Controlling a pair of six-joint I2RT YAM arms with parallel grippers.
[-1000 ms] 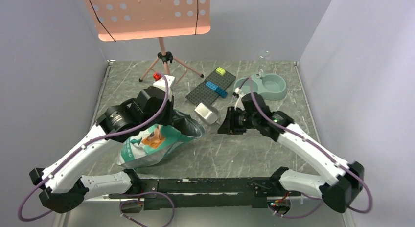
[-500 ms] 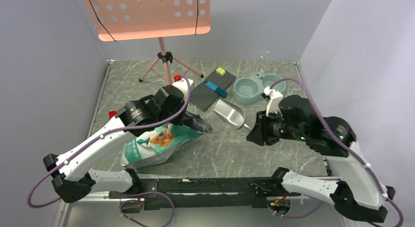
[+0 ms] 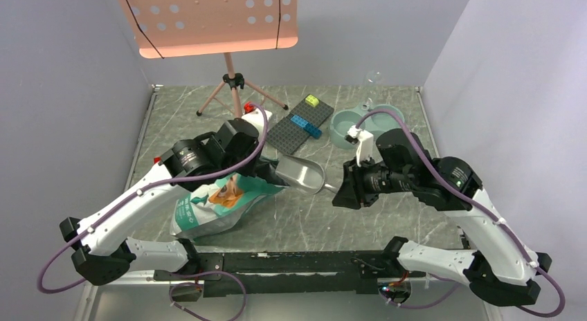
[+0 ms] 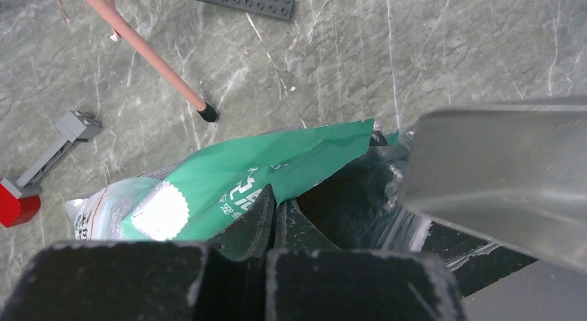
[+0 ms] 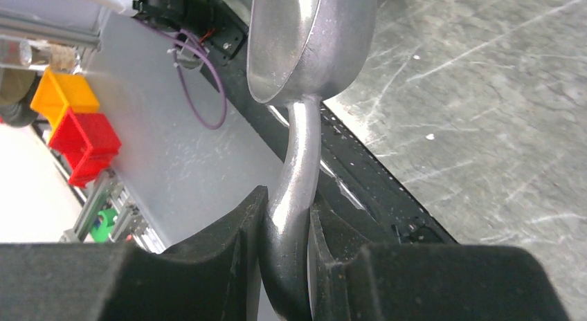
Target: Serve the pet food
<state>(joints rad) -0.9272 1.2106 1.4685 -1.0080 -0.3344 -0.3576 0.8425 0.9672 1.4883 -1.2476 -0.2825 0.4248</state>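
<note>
My left gripper is shut on the rim of the teal-green bag, holding its mouth open; the wrist view shows the fingers pinching the green edge over a dark inside. My right gripper is shut on the handle of a metal scoop, whose open end sits at the bag's mouth. The scoop's bowl and its side look bare. No pet food shows; the bag's inside is dark. The pale blue-grey double bowl stands behind the right arm, partly hidden.
A grey baseplate with blue and yellow-green bricks lies at the back centre. A pink music stand's tripod stands behind the left arm; one foot is near the bag. A red brick and a grey piece lie left.
The right gripper pulled the scoop back right of the bag, then swung it left, back to the bag's mouth. The left arm shifted right, still holding the bag's rim.
</note>
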